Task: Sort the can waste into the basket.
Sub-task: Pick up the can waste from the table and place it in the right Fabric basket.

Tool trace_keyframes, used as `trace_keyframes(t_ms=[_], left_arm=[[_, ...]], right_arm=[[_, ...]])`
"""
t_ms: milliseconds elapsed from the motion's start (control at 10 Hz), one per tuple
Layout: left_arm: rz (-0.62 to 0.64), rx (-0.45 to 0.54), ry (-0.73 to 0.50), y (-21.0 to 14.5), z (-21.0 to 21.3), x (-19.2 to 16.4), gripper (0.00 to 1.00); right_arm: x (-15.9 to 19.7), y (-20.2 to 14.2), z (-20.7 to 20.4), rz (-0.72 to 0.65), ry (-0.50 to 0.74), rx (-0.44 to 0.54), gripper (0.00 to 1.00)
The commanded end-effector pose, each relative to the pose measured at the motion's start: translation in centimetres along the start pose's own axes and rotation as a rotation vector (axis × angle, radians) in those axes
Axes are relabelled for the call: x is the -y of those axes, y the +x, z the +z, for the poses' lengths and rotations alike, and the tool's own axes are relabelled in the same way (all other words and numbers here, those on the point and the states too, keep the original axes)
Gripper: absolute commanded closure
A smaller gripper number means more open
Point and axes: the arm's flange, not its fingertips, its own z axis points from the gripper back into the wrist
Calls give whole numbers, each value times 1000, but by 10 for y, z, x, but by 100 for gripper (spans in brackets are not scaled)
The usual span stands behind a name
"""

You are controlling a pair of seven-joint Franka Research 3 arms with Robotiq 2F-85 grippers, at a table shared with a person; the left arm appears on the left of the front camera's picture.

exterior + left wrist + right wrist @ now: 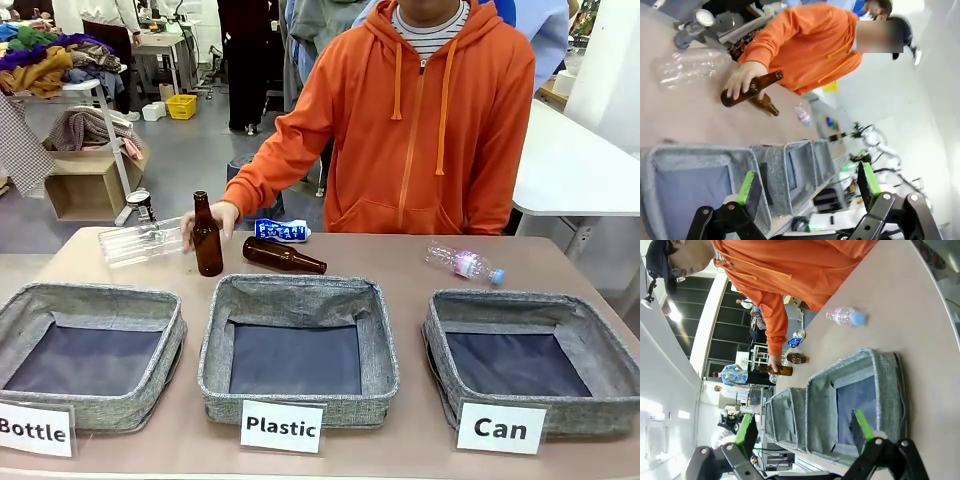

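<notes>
A pale brown tabletop (400,265) carries three square grey fabric baskets in a row along its near side, each with a white sign in front. The basket signed "Bottle" (20,310) is on the left and the basket signed "Plastic" (215,350) is in the middle. The basket signed "Can" (590,418) is on the right, showing its dark lining.

A person in an orange hoodie (420,130) stands at the far side. The person's hand (222,214) grips an upright brown glass bottle (207,245). Just beside it a second brown bottle (283,257) lies on its side.

The crushed blue can (280,231) lies at the far edge of the tabletop, behind the lying bottle and well apart from the "Can" basket. The black can (140,205), silver top showing, stands at the far left edge beside a large clear plastic bottle (135,243) lying flat. A small clear plastic bottle (463,264) with a blue cap lies beyond the "Can" basket.

The left end effector (807,184) hangs above the near baskets, green pads spread wide, holding nothing. The right end effector (803,426) is likewise spread wide and empty, above the "Can" basket.
</notes>
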Motion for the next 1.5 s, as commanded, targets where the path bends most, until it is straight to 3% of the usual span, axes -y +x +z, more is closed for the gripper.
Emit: trace_keyframes(t_ms=[0, 200, 300, 400, 500, 700, 900, 1200, 1400], left_arm=[[-93, -57, 156, 35, -76, 41, 0], [-118, -136, 259, 45, -155, 46, 0], [-100, -226, 278, 38, -187, 39, 0], [-104, -256, 294, 38, -194, 36, 0], [-70, -234, 222, 53, -162, 45, 0], [-3, -93, 41, 77, -15, 50, 0], [81, 33, -85, 62, 106, 14, 0], [192, 225, -238, 28, 213, -52, 0], [224, 270, -256, 12, 234, -67, 0]], right_arm=[[3, 2, -1, 28, 24, 16, 0], [3, 2, -1, 28, 24, 16, 0], [3, 2, -1, 28, 24, 16, 0], [3, 2, -1, 28, 24, 16, 0], [3, 2, -1, 28, 24, 16, 0], [3, 2, -1, 28, 24, 16, 0], [3, 2, -1, 28, 24, 16, 0], [3, 2, -1, 28, 24, 16, 0], [3, 2, -1, 28, 24, 16, 0]])
